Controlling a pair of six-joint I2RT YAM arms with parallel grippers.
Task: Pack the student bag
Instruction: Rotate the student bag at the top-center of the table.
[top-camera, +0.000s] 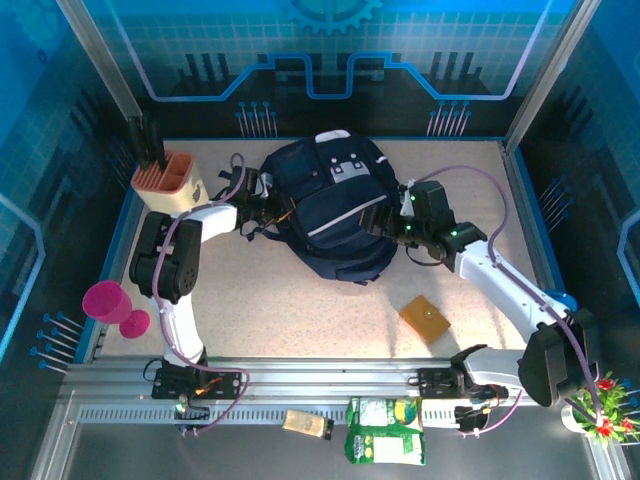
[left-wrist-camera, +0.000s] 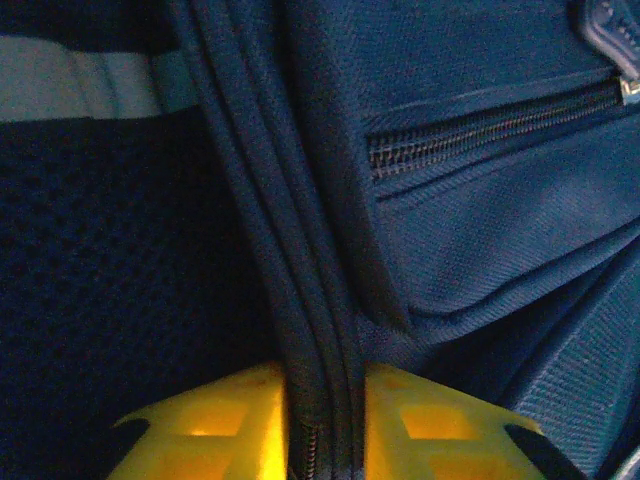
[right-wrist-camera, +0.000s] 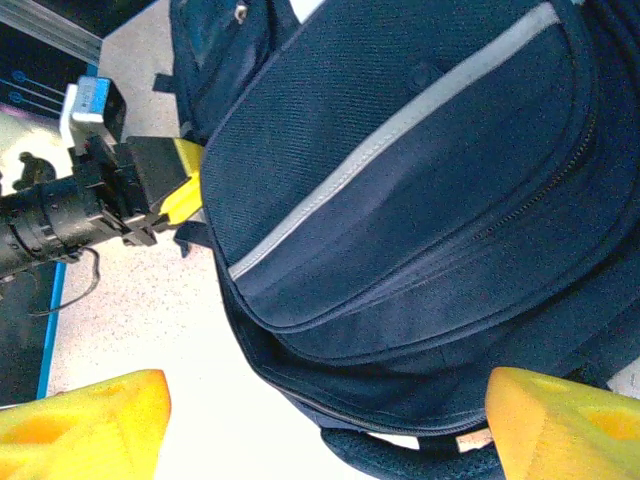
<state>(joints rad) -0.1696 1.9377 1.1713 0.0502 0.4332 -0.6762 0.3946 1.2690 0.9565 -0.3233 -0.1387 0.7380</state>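
Note:
The student bag (top-camera: 325, 210), a dark navy backpack with white piping, lies flat in the middle of the table. My left gripper (top-camera: 258, 208) is at the bag's left side. In the left wrist view its yellow fingers (left-wrist-camera: 220, 430) pinch a zippered seam of the student bag (left-wrist-camera: 480, 230), so the left gripper (left-wrist-camera: 325, 430) is shut on the fabric. My right gripper (top-camera: 383, 222) is at the bag's right side. In the right wrist view the right gripper (right-wrist-camera: 325, 420) is open wide, with the edge of the student bag (right-wrist-camera: 400, 200) lying below its fingers. The left gripper (right-wrist-camera: 185, 185) shows beyond the bag.
A tan pen holder (top-camera: 168, 180) stands at the back left and a pink cup (top-camera: 108, 303) at the left edge. A brown flat box (top-camera: 425, 318) lies front right of the bag. Green packets (top-camera: 385, 430) and a small beige item (top-camera: 308, 424) sit on the front rail.

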